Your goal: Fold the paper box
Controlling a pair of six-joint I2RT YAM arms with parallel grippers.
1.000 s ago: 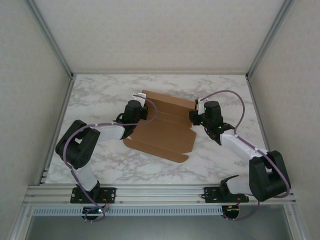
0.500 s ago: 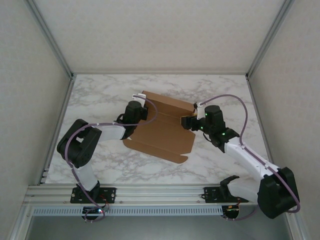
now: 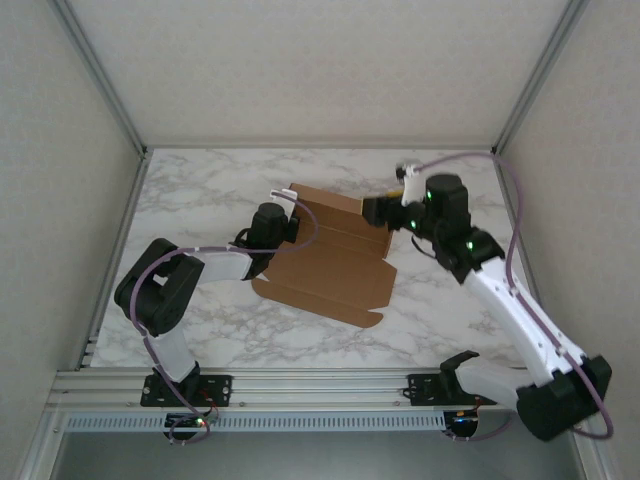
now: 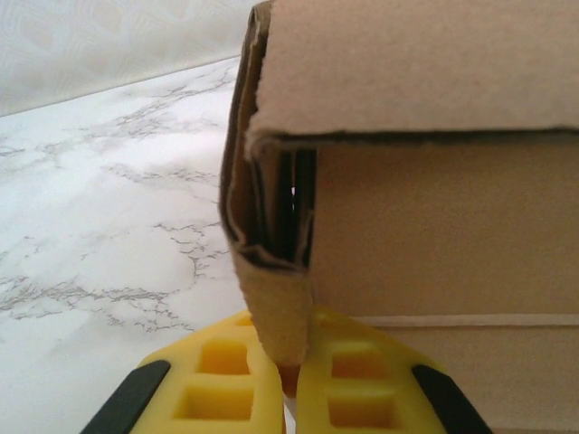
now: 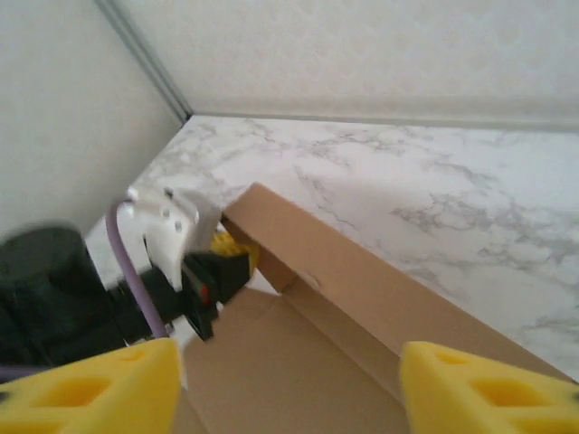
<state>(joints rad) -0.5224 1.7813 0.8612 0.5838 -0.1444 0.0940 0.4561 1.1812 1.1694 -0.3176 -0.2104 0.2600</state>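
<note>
The paper box (image 3: 330, 262) is a brown cardboard piece lying on the marble table, its far wall (image 5: 362, 280) folded upright. My left gripper (image 3: 284, 217) is at the box's far left corner. In the left wrist view its yellow jaws (image 4: 288, 371) are shut on a thin upright cardboard flap (image 4: 279, 307) of the box. My right gripper (image 3: 384, 210) hovers above the box's far right corner. Its yellow fingertips (image 5: 99, 389) stand wide apart, open, with the box floor (image 5: 271, 371) showing between them and nothing held.
The marble table (image 3: 200, 190) is bounded by white walls and aluminium frame rails (image 3: 100, 90) at the left, right and back. Purple cables (image 3: 470, 160) loop from both wrists. The left arm's wrist (image 5: 172, 226) shows across the box in the right wrist view.
My right arm has risen and swung toward the back, leaving the box's right side, and its jaws have opened. The left gripper keeps its hold on the flap.
</note>
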